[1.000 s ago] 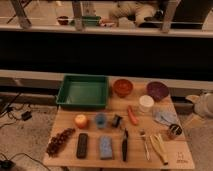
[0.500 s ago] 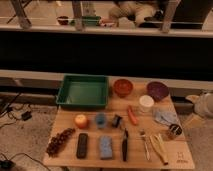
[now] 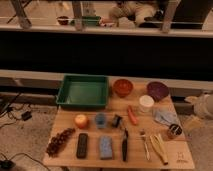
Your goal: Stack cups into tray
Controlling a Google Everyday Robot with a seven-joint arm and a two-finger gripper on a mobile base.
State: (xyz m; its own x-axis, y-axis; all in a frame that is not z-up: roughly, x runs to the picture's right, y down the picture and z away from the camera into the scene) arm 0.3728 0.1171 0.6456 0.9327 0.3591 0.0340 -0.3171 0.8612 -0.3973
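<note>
Gripper (image 3: 204,106) off table's (image 3: 187,150) right edge, my jaws apart, empty. Light blue cup (image 3: 100,119) well left; green tray (image 3: 83,104) farther left.

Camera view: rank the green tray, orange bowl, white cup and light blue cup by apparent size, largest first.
green tray
orange bowl
white cup
light blue cup
Gripper: seemingly the pale shape at the right edge, off the table.

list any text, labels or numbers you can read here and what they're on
small dark mark, front right corner of the table: too blurred to read
light blue cup, tray: no text visible
gripper, pale at the right edge beside the table: no text visible
nothing here can be quoted
</note>
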